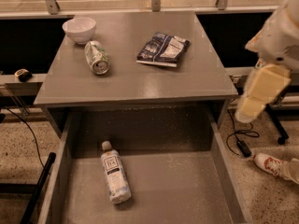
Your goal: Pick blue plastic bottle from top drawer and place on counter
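Counter (140, 85): flat grey top, front strip is bare, so that looks like the easy drop spot.
Drawer (224, 171): pulled wide open below the counter, so the inside is reachable from above.
Gripper (254, 99): hanging off the counter's right side, well apart from the bottle; it's spread.
Snack bag (163, 49): flat, back right.
Bottle (114, 172): on its side on the drawer floor, left part, cap toward the back; I'd grab across the body.
Can (96, 57): tipped over beside the bowl.
Bowl (79, 29): back-left corner.
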Controlling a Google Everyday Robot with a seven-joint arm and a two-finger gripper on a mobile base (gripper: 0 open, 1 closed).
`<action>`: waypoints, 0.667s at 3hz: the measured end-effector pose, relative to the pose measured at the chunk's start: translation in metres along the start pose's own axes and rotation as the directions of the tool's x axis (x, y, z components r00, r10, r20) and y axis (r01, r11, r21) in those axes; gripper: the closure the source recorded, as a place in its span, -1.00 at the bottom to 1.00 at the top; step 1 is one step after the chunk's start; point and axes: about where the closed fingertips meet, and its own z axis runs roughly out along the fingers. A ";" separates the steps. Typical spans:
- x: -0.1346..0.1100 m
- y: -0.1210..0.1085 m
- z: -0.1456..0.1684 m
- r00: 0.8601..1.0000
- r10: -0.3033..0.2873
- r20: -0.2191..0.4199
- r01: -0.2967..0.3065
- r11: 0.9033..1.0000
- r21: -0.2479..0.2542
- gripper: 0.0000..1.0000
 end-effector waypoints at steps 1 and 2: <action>-0.043 -0.002 0.065 0.997 0.016 -0.079 -0.017 1.000 -0.021 -1.00; -0.061 -0.013 0.086 0.990 0.121 -0.069 -0.117 0.991 0.058 -1.00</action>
